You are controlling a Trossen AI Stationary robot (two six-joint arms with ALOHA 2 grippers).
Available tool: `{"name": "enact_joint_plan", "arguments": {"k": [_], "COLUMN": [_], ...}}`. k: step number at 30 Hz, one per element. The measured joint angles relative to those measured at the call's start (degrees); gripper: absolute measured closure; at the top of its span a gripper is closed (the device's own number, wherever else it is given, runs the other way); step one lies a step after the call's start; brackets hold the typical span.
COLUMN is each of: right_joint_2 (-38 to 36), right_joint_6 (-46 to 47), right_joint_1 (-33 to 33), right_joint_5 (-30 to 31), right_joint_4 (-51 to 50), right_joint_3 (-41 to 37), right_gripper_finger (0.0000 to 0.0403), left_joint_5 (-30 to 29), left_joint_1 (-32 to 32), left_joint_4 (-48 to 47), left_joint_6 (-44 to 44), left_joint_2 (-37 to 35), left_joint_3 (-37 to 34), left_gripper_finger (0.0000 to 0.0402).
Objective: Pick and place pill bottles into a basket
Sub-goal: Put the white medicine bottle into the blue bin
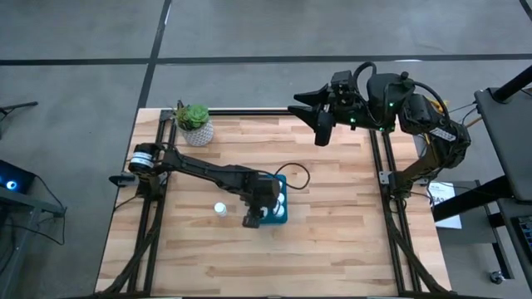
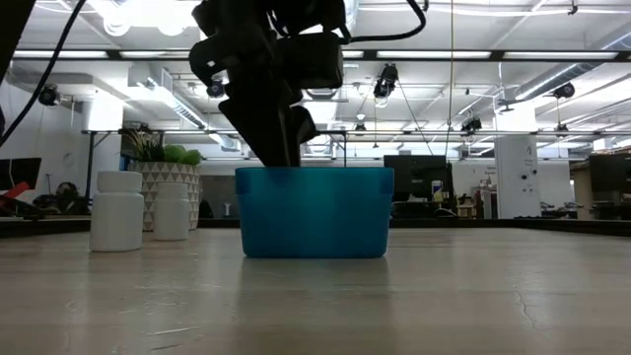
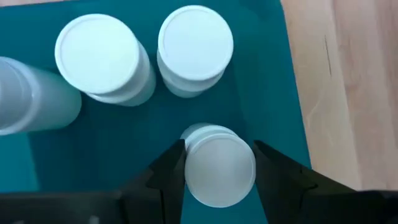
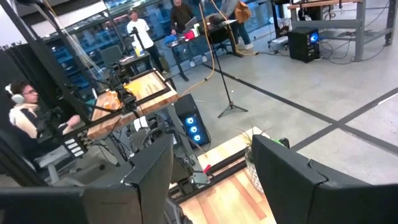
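Note:
The teal basket [image 1: 278,213] stands in the middle of the table and also shows in the low view [image 2: 314,212]. My left gripper [image 3: 219,163] reaches down into it and is shut on a white pill bottle [image 3: 219,171]. Two more bottles [image 3: 96,57] [image 3: 194,43] stand upright on the basket's floor. Another bottle [image 3: 28,102] shows at the wrist picture's edge. One bottle [image 1: 220,209] stands on the table left of the basket; the low view shows two there [image 2: 116,210] [image 2: 171,207]. My right gripper [image 4: 211,177] is open and empty, raised over the far right of the table [image 1: 320,124]. My left gripper pinches the pill bottle between its two fingers [image 3: 171,171], on opposite sides at its cap end [image 3: 194,169]. The fingers come from above, pointing down. The bottle stands upright inside the basket, close to one wall. I cannot tell whether its base rests on the basket's floor.
A white plant pot with a green plant [image 1: 196,124] stands at the far left of the table. Bare wood lies on the near side and to the right of the basket. People and desks show in the room beyond, in the right wrist view.

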Motion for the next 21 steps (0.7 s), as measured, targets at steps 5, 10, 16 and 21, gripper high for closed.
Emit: {"name": "enact_joint_plan", "arguments": {"k": [5, 10, 16, 21], "right_joint_2": [0.0, 0.0, 0.0, -0.1], "right_joint_6": [0.0, 0.0, 0.0, -0.2], "right_joint_1": [0.0, 0.0, 0.0, 0.0], "right_joint_5": [0.0, 0.0, 0.0, 0.0], "right_joint_4": [0.0, 0.0, 0.1, 0.1], "right_joint_3": [0.0, 0.0, 0.0, 0.0], "right_gripper_finger": [0.0193, 0.0193, 0.0193, 0.0193], "left_joint_5": [0.2, 0.2, 0.7, 1.1], "left_joint_1": [0.0, -0.1, -0.1, -0.1], "left_joint_4": [0.7, 0.5, 0.5, 0.4], "left_joint_6": [0.0, -0.5, -1.7, -1.7], "left_joint_2": [0.1, 0.1, 0.1, -1.4], "left_joint_3": [0.2, 0.2, 0.1, 0.1], "left_gripper_finger": [0.0246, 0.0214, 0.0203, 0.0201]}}
